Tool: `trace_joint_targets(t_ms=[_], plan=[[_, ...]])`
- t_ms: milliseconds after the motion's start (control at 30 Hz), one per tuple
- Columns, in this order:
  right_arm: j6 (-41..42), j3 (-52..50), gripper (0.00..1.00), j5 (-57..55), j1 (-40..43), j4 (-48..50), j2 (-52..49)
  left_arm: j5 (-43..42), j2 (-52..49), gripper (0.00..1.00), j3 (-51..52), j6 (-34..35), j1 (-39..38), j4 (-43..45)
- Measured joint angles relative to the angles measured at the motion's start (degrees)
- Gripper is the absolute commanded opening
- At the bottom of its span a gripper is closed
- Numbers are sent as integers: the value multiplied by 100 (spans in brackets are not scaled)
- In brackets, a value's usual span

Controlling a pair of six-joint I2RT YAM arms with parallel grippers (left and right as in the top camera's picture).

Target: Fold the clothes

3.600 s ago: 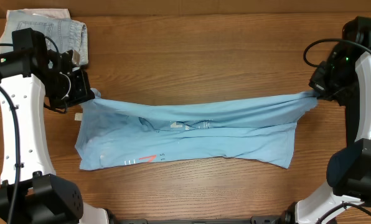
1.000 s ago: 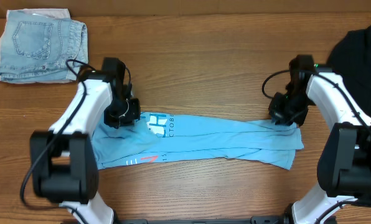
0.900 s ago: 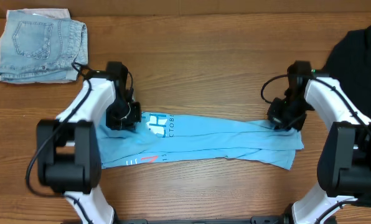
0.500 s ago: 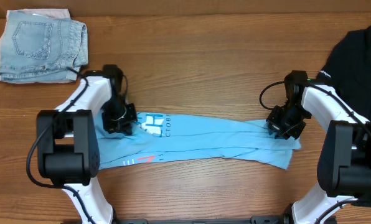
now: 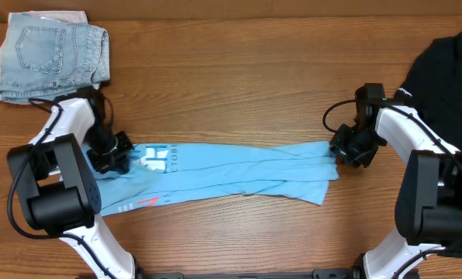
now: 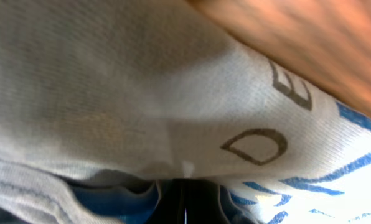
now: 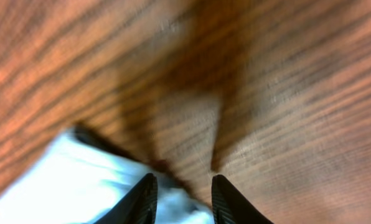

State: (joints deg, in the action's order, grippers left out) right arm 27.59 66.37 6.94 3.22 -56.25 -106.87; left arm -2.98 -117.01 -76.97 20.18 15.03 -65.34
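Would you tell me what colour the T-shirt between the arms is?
The T-shirt is light sky blue, clearest in the overhead view.

A light blue T-shirt [image 5: 231,167] lies in a band across the table [image 5: 239,85], left gripper [image 5: 111,157] on its left end, right gripper [image 5: 347,151] at its right; denim shorts [image 5: 53,50] far left, black T-shirt [image 5: 448,70] far right.

Robot lab bench: plain wood-grain table [image 5: 246,85], cabled white left arm [image 5: 64,120] and right arm [image 5: 405,133].
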Motion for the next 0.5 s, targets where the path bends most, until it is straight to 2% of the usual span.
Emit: trace_joint_targets(t_ms=[33,67,100,133,333,367,400,433,467,500], plan=[[-44,52,45,11,2,-103,0,98,-46,4,-57,22,52,-81],[-63,149,70,9,2,-240,0,208,-103,4,-149,48,103,-223],[-85,262,90,7,9,-361,0,313,-160,4,-247,57,144,-358],[-133,426,100,-17,31,-479,0,424,-225,4,-385,70,179,-507],[-564,1093,100,-101,387,-529,0,682,-302,4,-1425,87,221,-1010],[-619,1091,100,-98,492,-549,0,647,-302,10,-1613,87,201,-1043],[-669,1078,100,-94,597,-586,0,643,-299,20,-1698,87,192,-1043],[-702,1062,100,-66,671,-599,0,522,-299,36,-1840,61,173,-1049],[-763,1040,100,-17,750,-592,0,380,-299,82,-1915,9,151,-1023],[-859,1003,100,66,826,-573,0,212,-297,100,-1945,-42,120,-962]])
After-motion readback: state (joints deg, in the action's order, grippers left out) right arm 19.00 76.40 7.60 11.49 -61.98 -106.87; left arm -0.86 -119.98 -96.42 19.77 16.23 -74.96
